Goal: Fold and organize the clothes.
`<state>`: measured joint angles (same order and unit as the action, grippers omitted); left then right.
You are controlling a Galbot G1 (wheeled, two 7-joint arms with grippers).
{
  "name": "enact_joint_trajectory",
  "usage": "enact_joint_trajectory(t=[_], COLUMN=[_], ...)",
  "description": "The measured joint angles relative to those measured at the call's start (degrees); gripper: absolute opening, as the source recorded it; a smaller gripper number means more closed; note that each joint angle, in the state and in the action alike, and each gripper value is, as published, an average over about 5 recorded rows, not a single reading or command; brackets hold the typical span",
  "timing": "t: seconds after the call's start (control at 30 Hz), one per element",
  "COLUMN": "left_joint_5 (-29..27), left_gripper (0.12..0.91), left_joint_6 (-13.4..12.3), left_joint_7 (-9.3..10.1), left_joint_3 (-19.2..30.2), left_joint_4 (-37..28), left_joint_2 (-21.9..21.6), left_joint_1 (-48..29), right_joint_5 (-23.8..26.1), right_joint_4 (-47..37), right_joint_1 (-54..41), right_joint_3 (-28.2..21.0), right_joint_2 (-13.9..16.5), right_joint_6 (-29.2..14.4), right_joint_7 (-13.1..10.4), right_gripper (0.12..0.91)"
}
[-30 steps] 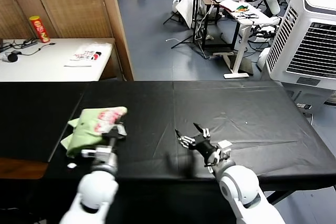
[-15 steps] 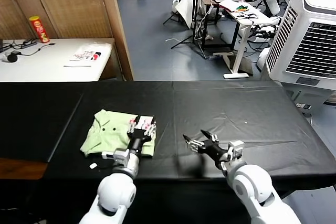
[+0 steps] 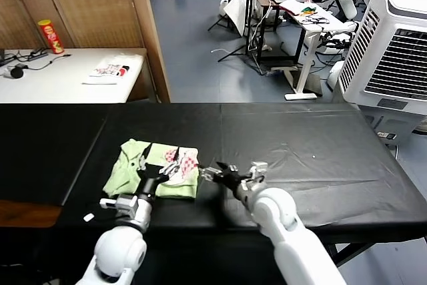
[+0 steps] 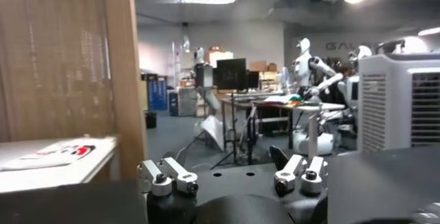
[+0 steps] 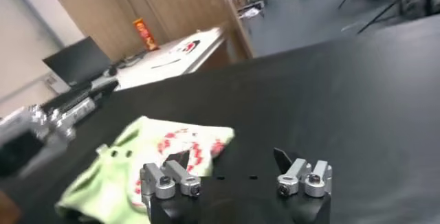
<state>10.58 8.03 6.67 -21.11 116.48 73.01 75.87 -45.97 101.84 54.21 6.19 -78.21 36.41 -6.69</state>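
Fingers: left gripper (image 3: 155, 173) spread wide over the shirt's near edge, gripping nothing; right gripper (image 3: 217, 173) also spread, empty, just off the shirt's 3 o'clock edge
Polo shirt (image 3: 155, 169): folded, pale green, checkered print up, lying flat on the black table (image 3: 313, 148) toward its left half
Printed packet (image 3: 111, 70): on the white side table (image 3: 53, 81), at 11 o'clock from the shirt, well apart
Red can (image 3: 50, 36): upright on that white table, further toward 10 o'clock

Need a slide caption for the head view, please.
Folded lime-green polo shirt on black table, open left gripper over its near edge, open right gripper beside it.
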Motion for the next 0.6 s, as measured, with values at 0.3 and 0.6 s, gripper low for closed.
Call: enact_joint_trajectory(t=[0.3, 0.6], left_joint_5=[0.02, 0.01], left_gripper=[0.798, 0.798], left_joint_6=[-0.54, -1.07], left_joint_7=[0.08, 0.08], left_joint_3=[-2.11, -3.06], left_joint_4=[0.03, 0.02], left_joint_2=[-0.31, -0.35], left_joint_1=[1.92, 2.9], right_joint_5=[-0.53, -0.25], right_joint_4=[-5.4, -6.88], right_joint_1=[-1.23, -1.63], right_joint_3=[-1.95, -1.25], right_joint_2=[-3.75, -3.81], right_joint_6=[0.31, 0.35], right_joint_7=[-0.32, -0.13], right_gripper=[0.494, 0.144])
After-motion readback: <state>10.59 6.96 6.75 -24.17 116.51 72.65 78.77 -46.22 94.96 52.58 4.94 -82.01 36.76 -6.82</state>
